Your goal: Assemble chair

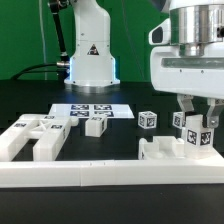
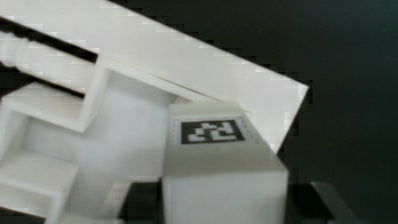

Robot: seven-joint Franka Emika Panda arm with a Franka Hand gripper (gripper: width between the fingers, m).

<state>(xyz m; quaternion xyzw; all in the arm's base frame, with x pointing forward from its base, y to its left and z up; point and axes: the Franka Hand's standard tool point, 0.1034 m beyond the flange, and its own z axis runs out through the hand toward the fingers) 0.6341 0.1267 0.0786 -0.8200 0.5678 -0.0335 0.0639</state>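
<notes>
1. Tagged chair piece (image 1: 192, 138): a white block carrying square black-and-white tags, at the exterior view's right, directly beneath the gripper. Its long axis appears roughly upright. In the wrist view, the tagged chair piece (image 2: 217, 140) fills the space between the jaws.
2. Gripper (image 1: 194, 128): narrowed onto the tagged chair piece, one finger on either side (a grip, not a hover).
3. Low chair part (image 1: 160, 151): lies on the table (image 1: 130, 135), just beside and below the held piece; whether the two touch cannot be told. The wrist view shows a threaded peg (image 2: 36, 55) on the neighbouring white part.
4. Governing relation, as a judgement: the coming move is to let go of the held piece where it stands, beside the low chair part.
5. Flat chair panel (image 1: 35, 137): well apart, toward the exterior view's left; small cube and second cube: right of centre.
6. Marker board (image 1: 90, 108) behind; border rail (image 1: 110, 176) in front.
</notes>
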